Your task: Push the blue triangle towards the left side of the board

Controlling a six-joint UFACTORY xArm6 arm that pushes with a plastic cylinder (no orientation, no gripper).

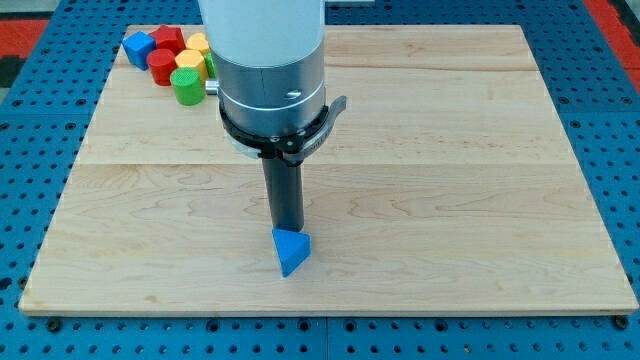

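One blue triangle (291, 250) touching my tip (287, 230), just below.

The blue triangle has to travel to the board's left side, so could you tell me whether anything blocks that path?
Nothing visible does. My tip sits just above the blue triangle, and the other blocks are clustered at the board's top-left corner.

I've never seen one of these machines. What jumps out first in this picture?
The big silvery arm coming down from the view's top centre dominates, ending in a dark rod. My tip sits right at the top edge of a lone blue triangle, low on the wooden board near the view's bottom centre. Far off in the view's top-left corner huddles a cluster of red, yellow, green and blue blocks.
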